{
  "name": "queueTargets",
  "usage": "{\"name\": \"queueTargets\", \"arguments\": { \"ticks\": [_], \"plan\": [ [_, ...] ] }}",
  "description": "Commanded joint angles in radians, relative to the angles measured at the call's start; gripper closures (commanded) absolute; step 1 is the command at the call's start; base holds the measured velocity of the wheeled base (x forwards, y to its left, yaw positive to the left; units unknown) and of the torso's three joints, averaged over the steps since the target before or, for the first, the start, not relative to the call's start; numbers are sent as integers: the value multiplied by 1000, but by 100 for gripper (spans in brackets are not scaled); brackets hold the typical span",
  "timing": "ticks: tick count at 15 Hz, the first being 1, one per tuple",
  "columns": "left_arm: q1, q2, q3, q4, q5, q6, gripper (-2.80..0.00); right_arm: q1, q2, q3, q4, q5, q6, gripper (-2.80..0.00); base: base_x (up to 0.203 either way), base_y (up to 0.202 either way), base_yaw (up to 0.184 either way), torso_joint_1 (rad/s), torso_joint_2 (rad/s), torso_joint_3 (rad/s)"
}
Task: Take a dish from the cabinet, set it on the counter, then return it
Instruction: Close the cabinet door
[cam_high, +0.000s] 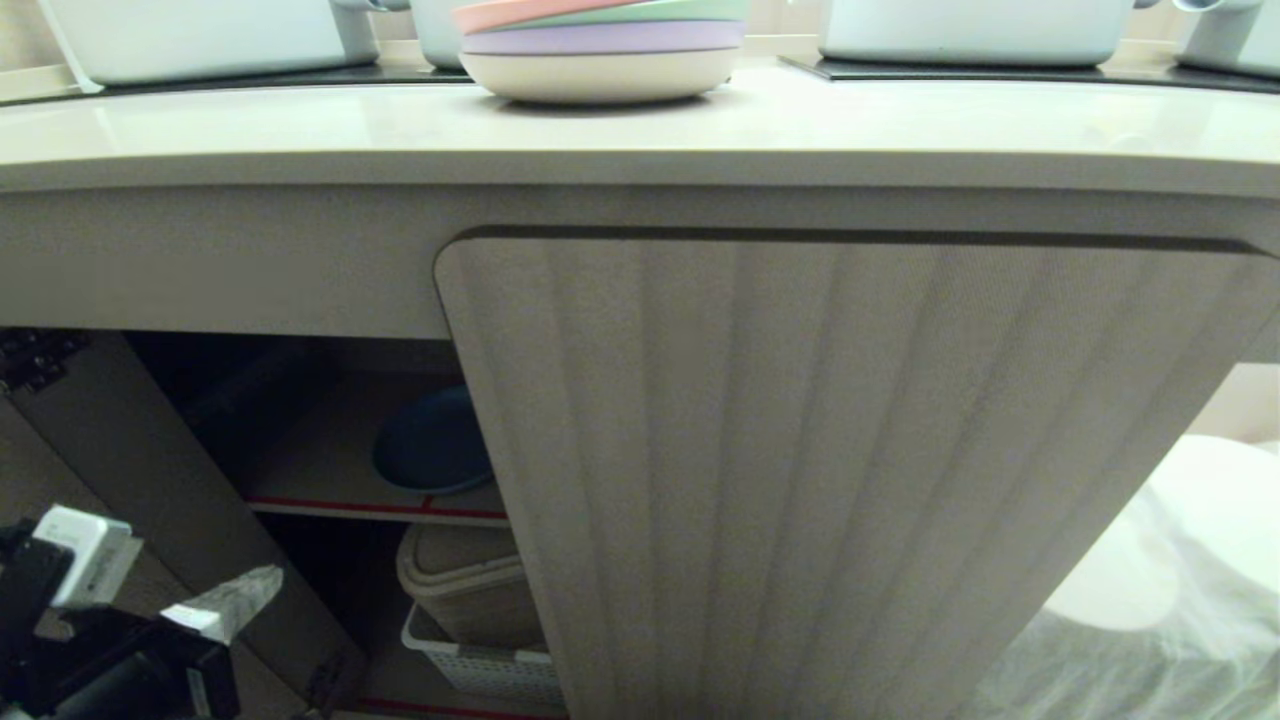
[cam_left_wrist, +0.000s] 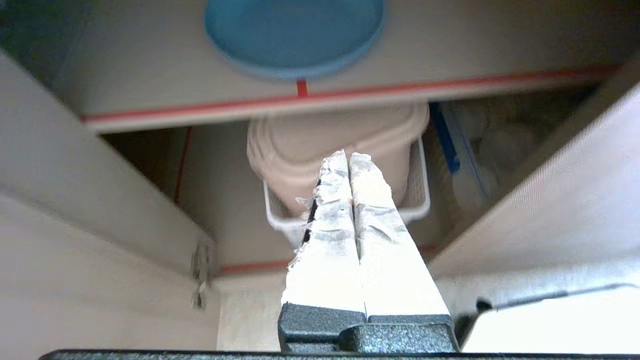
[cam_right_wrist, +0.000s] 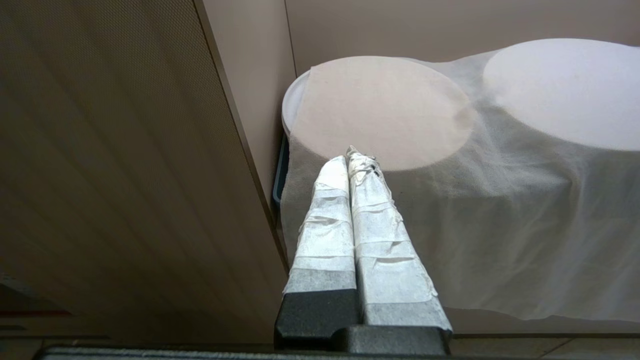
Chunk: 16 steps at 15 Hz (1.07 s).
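Light-blue dish (cam_left_wrist: 295, 37) sits flat on the cabinet's red-edged shelf (cam_left_wrist: 350, 92), close to the front lip, so it's reachable past the open left door (cam_high: 150, 480). Left gripper (cam_left_wrist: 348, 160) is outside and below shelf level, fingers pressed together, empty; it must open before any grab. Right gripper (cam_right_wrist: 352, 157) is parked beside the closed ribbed door (cam_high: 820, 480), fingers together. Counter (cam_high: 900, 125) holds the pastel plate stack (cam_high: 603, 50) between white containers.

inside the cabinet (cam_high: 300, 440), a red-edged shelf (cam_left_wrist: 450, 60) carrying the blue dish (cam_left_wrist: 295, 35), set at the front edge above a red tick mark. below, on the cabinet floor, a white perforated basket (cam_left_wrist: 420, 195) holding a beige lidded tub (cam_left_wrist: 300, 150). above, the cream counter (cam_high: 900, 130) bearing a stack of pastel plates (cam_high: 600, 50) between white containers (cam_high: 200, 40).
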<state>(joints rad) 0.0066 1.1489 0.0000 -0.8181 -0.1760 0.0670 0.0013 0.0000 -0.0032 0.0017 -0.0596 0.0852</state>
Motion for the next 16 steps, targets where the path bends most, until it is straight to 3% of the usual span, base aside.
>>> {"name": "queueTargets", "arguments": {
  "ticks": [1, 5, 9, 12, 16],
  "plan": [
    [-5, -130, 0, 103, 20, 2, 0, 0, 0, 0, 0, 0, 1, 0, 0, 0, 0, 0, 0, 0],
    [-15, -307, 0, 323, 115, 3, 0, 0, 0, 0, 0, 0, 1, 0, 0, 0, 0, 0, 0, 0],
    [-12, -507, 0, 536, 118, 34, 0, 0, 0, 0, 0, 0, 1, 0, 0, 0, 0, 0, 0, 0],
    [9, -702, 0, 715, 116, 130, 0, 0, 0, 0, 0, 0, 1, 0, 0, 0, 0, 0, 0, 0],
    [23, -922, 0, 802, 106, 166, 0, 0, 0, 0, 0, 0, 1, 0, 0, 0, 0, 0, 0, 0]
  ]
}}
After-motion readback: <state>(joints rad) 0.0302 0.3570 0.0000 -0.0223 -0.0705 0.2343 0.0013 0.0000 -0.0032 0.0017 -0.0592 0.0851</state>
